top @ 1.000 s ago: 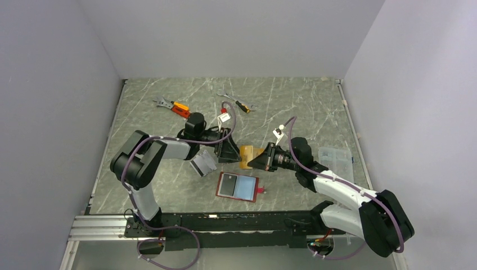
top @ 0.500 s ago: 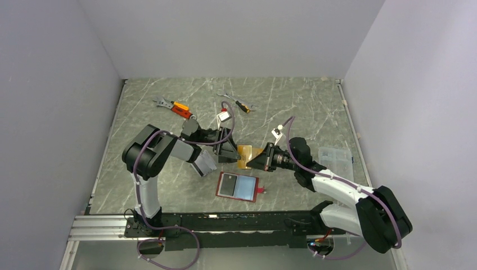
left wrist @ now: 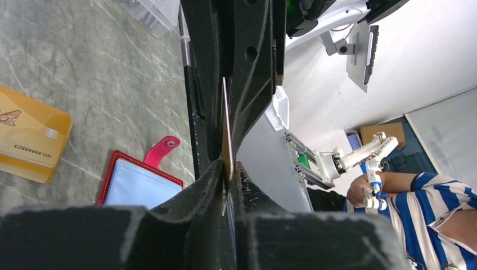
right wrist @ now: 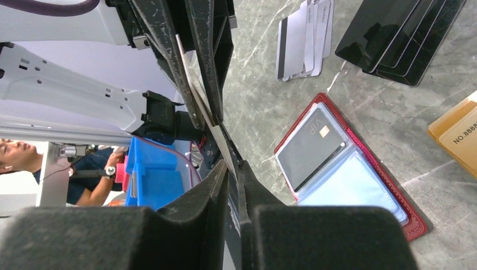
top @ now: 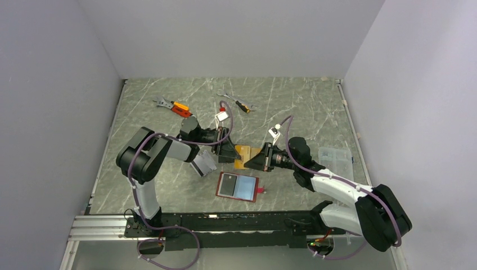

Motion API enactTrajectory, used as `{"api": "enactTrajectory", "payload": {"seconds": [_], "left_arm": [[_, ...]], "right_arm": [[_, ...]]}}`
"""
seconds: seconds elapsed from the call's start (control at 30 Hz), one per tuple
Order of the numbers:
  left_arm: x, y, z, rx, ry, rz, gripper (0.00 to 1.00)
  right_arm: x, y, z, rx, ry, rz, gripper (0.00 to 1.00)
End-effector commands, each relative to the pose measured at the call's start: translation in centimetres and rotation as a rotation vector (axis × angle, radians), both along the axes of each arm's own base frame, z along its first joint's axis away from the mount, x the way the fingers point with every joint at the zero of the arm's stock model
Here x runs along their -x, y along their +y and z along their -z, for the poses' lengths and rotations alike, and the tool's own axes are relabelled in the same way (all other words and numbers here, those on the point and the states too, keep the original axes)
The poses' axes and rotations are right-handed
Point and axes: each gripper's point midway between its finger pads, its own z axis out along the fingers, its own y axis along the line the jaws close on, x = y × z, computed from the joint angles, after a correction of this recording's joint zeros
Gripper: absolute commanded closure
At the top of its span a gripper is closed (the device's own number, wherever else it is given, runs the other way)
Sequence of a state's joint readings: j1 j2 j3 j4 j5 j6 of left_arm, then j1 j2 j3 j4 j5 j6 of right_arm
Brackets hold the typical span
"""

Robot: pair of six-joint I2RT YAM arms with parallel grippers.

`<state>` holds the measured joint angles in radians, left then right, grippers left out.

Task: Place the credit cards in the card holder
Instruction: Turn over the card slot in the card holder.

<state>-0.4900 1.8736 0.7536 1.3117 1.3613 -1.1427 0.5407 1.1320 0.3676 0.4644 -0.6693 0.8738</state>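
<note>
One orange-gold credit card (left wrist: 226, 129) hangs edge-on in the air between both grippers above the table's middle. My left gripper (left wrist: 228, 169) (top: 232, 151) is shut on one end of it. My right gripper (right wrist: 232, 166) (top: 251, 159) flanks the other end of the card (right wrist: 197, 90), its jaws barely apart; whether they still press is unclear. The red card holder (top: 239, 187) (right wrist: 360, 185) lies open below them, with a black card (right wrist: 312, 147) in its left pocket. More orange-gold cards (left wrist: 31, 132), silver-grey cards (right wrist: 304, 39) and black cards (right wrist: 399, 34) lie on the table.
An orange-handled wrench and a screwdriver with a yellow-and-black handle lie at the back of the marble table. A clear plastic box (top: 336, 157) sits at the right, beside my right arm. The silver-grey cards (top: 203, 163) lie under my left forearm.
My left gripper has closed onto the held card's end. The right jaws have eased a little, and both grippers have drifted slightly left.
</note>
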Motion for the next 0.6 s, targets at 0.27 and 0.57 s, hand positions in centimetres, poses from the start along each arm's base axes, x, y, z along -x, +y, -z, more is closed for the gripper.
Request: {"api": "enactTrajectory", "payload": {"seconds": [0.27,0.57], "left_arm": [[0.8,0.1,-1.9,0.056,-0.072,0.035,0.92],[1.0,0.3,-2.5,0.061,-0.089,0.036,0.82]], "right_arm": [[-2.5,1.1,-5.1,-0.116,-0.133,0.046,0.74],[-2.9,1.4,-6.8,-0.165,-0.132,0.06,0.97]]}}
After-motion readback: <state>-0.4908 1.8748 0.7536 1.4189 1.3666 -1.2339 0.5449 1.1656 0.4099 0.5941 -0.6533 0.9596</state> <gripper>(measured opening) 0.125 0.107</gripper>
